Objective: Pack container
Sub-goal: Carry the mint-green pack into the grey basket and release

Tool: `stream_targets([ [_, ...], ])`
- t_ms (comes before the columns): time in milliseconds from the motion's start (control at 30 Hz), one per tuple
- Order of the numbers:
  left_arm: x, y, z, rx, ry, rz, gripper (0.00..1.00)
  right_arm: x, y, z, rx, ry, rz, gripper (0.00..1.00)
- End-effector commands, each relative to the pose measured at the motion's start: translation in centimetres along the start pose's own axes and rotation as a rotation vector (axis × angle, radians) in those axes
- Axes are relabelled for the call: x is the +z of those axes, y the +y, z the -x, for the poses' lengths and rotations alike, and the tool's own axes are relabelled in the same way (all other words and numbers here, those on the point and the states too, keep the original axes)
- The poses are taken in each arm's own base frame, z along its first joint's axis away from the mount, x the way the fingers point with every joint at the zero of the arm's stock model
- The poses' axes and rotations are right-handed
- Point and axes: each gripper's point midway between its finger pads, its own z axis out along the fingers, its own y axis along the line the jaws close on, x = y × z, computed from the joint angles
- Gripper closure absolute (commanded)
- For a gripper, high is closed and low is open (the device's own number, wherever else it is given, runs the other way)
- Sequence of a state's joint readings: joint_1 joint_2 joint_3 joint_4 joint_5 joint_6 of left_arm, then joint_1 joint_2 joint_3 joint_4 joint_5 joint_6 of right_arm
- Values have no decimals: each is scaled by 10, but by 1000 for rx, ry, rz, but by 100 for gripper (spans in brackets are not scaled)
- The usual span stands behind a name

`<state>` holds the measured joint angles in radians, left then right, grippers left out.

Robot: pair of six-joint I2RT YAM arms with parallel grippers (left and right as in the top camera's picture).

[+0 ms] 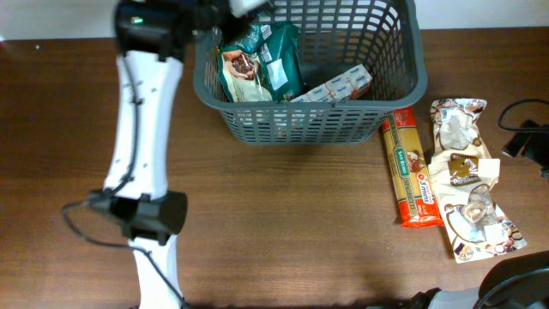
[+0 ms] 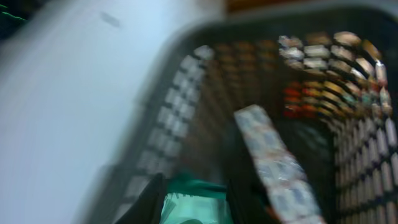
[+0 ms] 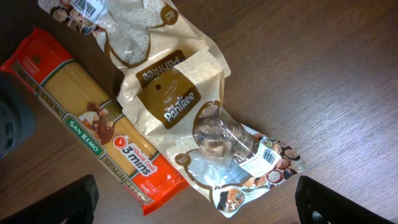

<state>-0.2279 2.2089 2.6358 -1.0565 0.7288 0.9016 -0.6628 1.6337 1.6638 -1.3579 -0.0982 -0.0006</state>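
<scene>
Grey slotted plastic container [image 1: 309, 116] held a glossy green packet [image 1: 279, 56]; right gripper [image 3: 196, 186] gaped wide, left gripper [image 2: 194, 190] was too blurred to judge.

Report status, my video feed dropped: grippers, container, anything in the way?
Right gripper jaws open, above spaghetti and beige packets. Left gripper over the container, green packet at its jaws, grip unclear, blurred. No obstruction seen.
</scene>
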Motion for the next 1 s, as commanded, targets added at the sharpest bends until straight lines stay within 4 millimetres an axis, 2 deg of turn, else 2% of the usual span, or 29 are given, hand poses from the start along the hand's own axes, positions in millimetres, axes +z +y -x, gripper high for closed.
stream_targets([
  [0,60,-30,-58,-29,53,-167,98,0,1,0,-2,1,7,1],
  [100,81,-41,-83,-74,89,-216,99,0,1,0,-2,2,7,1],
  [233,98,-47,-125,-133,206,-224,98,0,1,-1,-2,7,7,1],
  [267,99,-47,-134,-155,242,-212,86,0,1,-2,-2,7,7,1],
  [300,101,-46,-142,-177,272,-200,65,0,1,-2,-2,7,7,1],
  [333,101,-44,-143,-191,279,-192,36,0,1,-2,-2,7,6,1],
  [367,101,-42,-142,-189,274,-185,0,0,1,-1,-2,7,6,1],
  [433,98,-32,-130,-178,252,-146,1,0,1,-1,-2,3,7,1],
  [533,79,-6,-90,-152,181,-45,1,0,1,1,-3,-4,6,1],
  [600,53,16,-53,-135,128,54,1,0,0,5,-5,-19,-4,1],
  [633,34,29,-31,-128,103,124,1,0,-1,8,-6,-31,-8,1],
  [700,-3,50,-2,-148,99,266,1,0,-2,16,-8,-63,-14,1],
  [767,-48,69,14,-212,127,438,1,-1,-4,25,-11,-102,-24,1],
  [833,-96,79,17,-269,189,597,1,-3,-3,38,-16,-154,-23,1],
  [900,-146,81,11,-327,278,740,1,-5,1,51,-27,-207,-4,1],
  [967,-183,77,-1,-382,353,822,1,-8,20,62,-138,-257,67,1],
])
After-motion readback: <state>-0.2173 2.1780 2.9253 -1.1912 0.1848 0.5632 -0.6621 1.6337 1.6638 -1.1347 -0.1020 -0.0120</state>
